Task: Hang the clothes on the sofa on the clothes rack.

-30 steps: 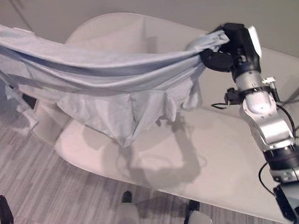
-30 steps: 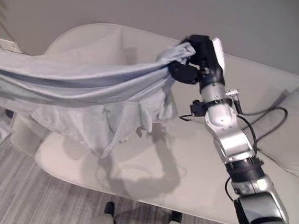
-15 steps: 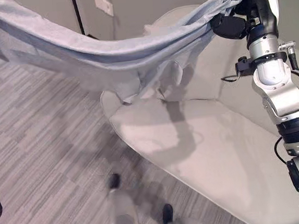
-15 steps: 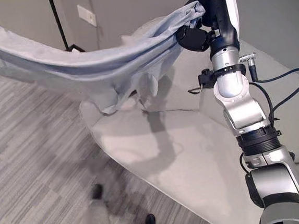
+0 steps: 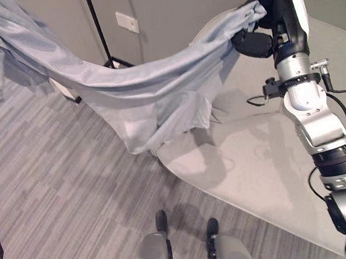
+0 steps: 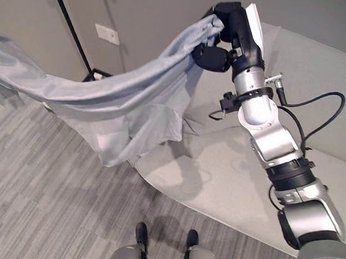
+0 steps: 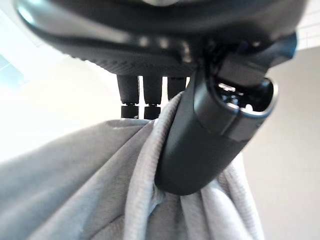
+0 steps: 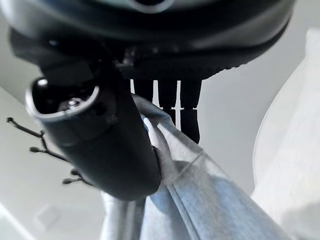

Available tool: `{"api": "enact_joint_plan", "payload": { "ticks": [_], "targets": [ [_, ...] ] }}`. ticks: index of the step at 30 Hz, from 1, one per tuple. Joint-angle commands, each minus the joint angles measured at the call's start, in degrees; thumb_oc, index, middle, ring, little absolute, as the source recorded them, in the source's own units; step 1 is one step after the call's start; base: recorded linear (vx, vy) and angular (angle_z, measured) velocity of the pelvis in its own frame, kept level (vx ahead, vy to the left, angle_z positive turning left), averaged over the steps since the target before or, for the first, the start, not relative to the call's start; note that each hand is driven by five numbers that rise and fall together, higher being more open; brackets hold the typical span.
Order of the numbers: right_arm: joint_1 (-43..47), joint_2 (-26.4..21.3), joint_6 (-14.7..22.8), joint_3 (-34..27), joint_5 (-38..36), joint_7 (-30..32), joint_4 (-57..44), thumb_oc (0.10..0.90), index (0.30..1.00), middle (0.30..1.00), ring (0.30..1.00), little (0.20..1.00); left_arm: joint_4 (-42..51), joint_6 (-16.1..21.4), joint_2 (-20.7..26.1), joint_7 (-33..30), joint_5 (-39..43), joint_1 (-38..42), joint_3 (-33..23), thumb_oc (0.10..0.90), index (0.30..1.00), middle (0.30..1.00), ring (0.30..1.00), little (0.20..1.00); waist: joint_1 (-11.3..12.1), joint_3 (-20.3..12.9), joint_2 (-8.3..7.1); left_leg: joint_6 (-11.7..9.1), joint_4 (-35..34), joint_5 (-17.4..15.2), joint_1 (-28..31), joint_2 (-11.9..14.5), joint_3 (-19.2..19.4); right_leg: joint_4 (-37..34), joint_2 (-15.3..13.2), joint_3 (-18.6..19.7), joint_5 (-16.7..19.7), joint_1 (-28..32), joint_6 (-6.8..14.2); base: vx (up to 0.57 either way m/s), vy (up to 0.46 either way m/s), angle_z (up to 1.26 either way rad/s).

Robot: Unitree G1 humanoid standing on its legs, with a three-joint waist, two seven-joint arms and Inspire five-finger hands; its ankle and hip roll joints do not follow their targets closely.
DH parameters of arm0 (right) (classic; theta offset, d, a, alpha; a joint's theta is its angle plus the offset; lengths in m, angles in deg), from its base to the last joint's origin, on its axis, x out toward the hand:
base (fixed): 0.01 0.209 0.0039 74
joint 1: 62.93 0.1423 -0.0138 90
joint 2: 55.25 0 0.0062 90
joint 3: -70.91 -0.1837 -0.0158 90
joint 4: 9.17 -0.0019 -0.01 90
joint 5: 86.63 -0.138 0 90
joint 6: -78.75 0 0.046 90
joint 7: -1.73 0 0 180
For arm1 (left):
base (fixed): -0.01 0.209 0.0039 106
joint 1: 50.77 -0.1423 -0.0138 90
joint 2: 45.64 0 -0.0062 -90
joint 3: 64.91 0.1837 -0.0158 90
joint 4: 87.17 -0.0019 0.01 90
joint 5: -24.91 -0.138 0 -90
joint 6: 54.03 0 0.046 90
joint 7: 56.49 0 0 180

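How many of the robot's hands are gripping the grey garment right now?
2. The right hand pinches one end of the grey garment raised above the sofa. The left hand clamps the other end, which runs off toward the robot's upper left.

Garment [image 5: 157, 88]: plain pale blue-grey; sofa [image 5: 273, 169]: plain off-white; floor [image 5: 57, 188]: grey planks in streaked light and dark bands; rack pole [image 5: 96, 27]: black; wall [image 6: 150, 10]: plain grey, with a white plate [image 5: 126, 22]; right hand [image 5: 261, 28]: black.

Right robot hand [image 5: 260, 31] raised high, fingers clenched, left robot hand [image 7: 210, 135] likewise clenched
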Motion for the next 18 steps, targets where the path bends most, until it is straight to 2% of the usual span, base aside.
{"api": "enact_joint_plan", "payload": {
  "ticks": [1,3,4,7,8,10,11,12,13,14,15,16,18],
  "targets": [
    [5.2,-4.9,4.7,-1.5,3.2,2.8,-1.6,0.4,0.3,0.3,0.3,0.3,1.9,3.3,4.0,-3.7,-3.0,2.0,-4.1,0.4,0.3,0.3,0.3,0.3,1.4,-10.2,-1.63,-2.3,-2.3,-4.9,2.7,4.2,-7.4,-5.9,1.9,-1.3,1.9,5.7,-2.7,0.0,0.0,0.1],
    [5.3,-4.5,5.0,-1.6,2.3,3.3,-0.9,0.4,0.3,0.3,0.3,0.3,2.4,3.5,3.2,-3.5,-3.4,2.0,-4.4,0.4,0.3,0.3,0.3,0.3,1.5,-10.4,-1.89,-2.1,-2.3,-4.8,3.0,4.1,-7.6,-6.0,2.3,-0.9,1.5,5.6,-2.8,0.13,-0.01,-0.02],
    [7.5,-5.7,5.2,0.2,1.6,3.1,0.1,0.4,0.3,0.3,0.3,0.3,3.8,3.7,1.6,-3.2,-3.4,1.6,-4.4,0.4,0.3,0.3,0.3,0.3,2.2,-10.8,-1.15,-2.5,-0.8,-1.5,4.3,4.8,-7.6,-6.0,2.8,-1.8,0.3,5.7,-2.3,0.22,-0.01,0.1],
    [8.1,-5.3,5.2,0.1,1.6,3.4,0.1,0.4,0.3,0.3,0.3,0.3,4.8,3.3,1.2,-3.2,-3.7,0.6,-6.0,0.4,0.3,0.3,0.3,0.3,2.4,-10.1,-0.98,-2.4,0.2,-2.1,3.4,6.1,-7.8,-6.0,2.1,-1.9,0.0,6.2,-2.2,0.11,0.054,0.04],
    [8.7,-5.5,5.2,0.6,1.7,3.5,0.2,0.4,0.3,0.3,0.3,0.3,5.0,3.2,1.3,-3.1,-3.7,0.9,-5.8,0.4,0.3,0.3,0.3,0.3,2.6,-10.0,-1.23,-2.0,-0.8,-2.3,2.8,7.5,-7.4,-6.0,1.6,-1.7,-0.3,6.4,-2.1,0.13,0.203,-0.05],
    [9.3,-6.4,5.1,1.4,1.9,3.9,0.5,0.4,0.3,0.3,0.3,0.3,4.7,3.0,2.0,-3.4,-3.6,2.3,-4.7,0.4,0.3,0.3,0.3,0.3,2.9,-9.5,-2.41,-1.2,-2.3,-2.0,-0.5,12.8,-7.2,-6.0,-0.6,-1.1,-0.7,6.7,-1.6,0.12,0.25,-0.04],
    [9.3,-6.4,5.1,1.3,1.9,3.9,0.5,0.4,0.3,0.3,0.3,0.3,4.6,3.1,2.1,-3.4,-3.6,2.5,-4.5,0.4,0.3,0.3,0.3,0.3,2.9,-9.6,-2.42,-1.2,-2.3,-1.7,-0.8,12.9,-7.3,-6.0,-0.5,-1.1,-0.4,6.4,-1.7,0.15,0.311,-0.14],
    [8.8,-6.6,4.9,0.9,1.9,4.4,0.0,0.4,0.3,0.3,0.3,0.3,4.6,2.9,2.2,-3.7,-3.6,2.8,-4.7,0.4,0.3,0.3,0.3,0.3,3.4,-9.5,-3.06,-1.5,-2.3,-2.5,-3.5,16.0,-8.1,-6.0,-2.3,-0.8,-0.6,7.5,-1.6,0.15,0.3,-0.14],
    [8.4,-6.5,4.8,0.3,2.0,4.5,-0.2,0.4,0.3,0.3,0.3,0.3,4.5,2.7,2.3,-3.6,-3.6,2.9,-4.7,0.4,0.3,0.3,0.3,0.3,3.5,-9.7,-3.01,-1.7,-2.3,-2.6,-4.3,16.8,-8.8,-6.0,-2.8,-0.8,-0.4,8.0,-1.8,0.15,0.303,-0.04],
    [8.2,-6.5,4.8,0.2,2.0,4.5,-0.4,0.4,0.3,0.3,0.3,0.3,4.5,2.7,2.3,-3.6,-3.6,3.0,-4.6,0.4,0.3,0.3,0.3,0.3,3.4,-9.7,-3.03,-1.8,-2.3,-2.3,-4.6,16.8,-9.0,-6.0,-2.8,-0.9,-0.2,7.9,-1.9,0.12,0.249,0.04],
    [7.9,-7.0,4.6,-0.2,2.3,4.7,-0.6,0.4,0.3,0.3,0.3,0.3,4.5,2.8,2.3,-3.5,-3.6,3.4,-4.5,0.4,0.3,0.3,0.3,0.3,3.7,-10.1,-2.8,-2.6,-2.3,-2.7,-5.8,17.2,-9.8,-6.0,-4.0,-0.9,-0.5,8.7,-2.3,0.15,0.349,0.04],
    [8.1,-7.0,4.5,-0.4,2.6,4.5,-0.6,0.4,0.3,0.3,0.3,0.3,5.0,2.6,2.0,-2.9,-3.7,4.4,-4.1,0.4,0.3,0.3,0.3,0.3,3.7,-11.2,-2.05,-3.3,-2.3,-2.2,-5.6,16.7,-10.6,-6.0,-4.9,-1.1,-0.5,9.0,-2.8,0.22,0.538,0.02],
    [8.0,-6.4,4.2,-1.0,3.1,4.4,-0.9,0.4,0.3,0.3,0.3,0.3,5.2,2.9,1.9,-2.4,-3.7,5.2,-3.4,0.4,0.3,0.3,0.3,0.3,3.9,-13.2,-1.11,-4.7,-2.3,-1.7,-5.9,14.6,-12.0,-6.0,-8.8,-1.0,0.7,9.0,-3.6,0.22,0.658,-0.04]
  ]
}}
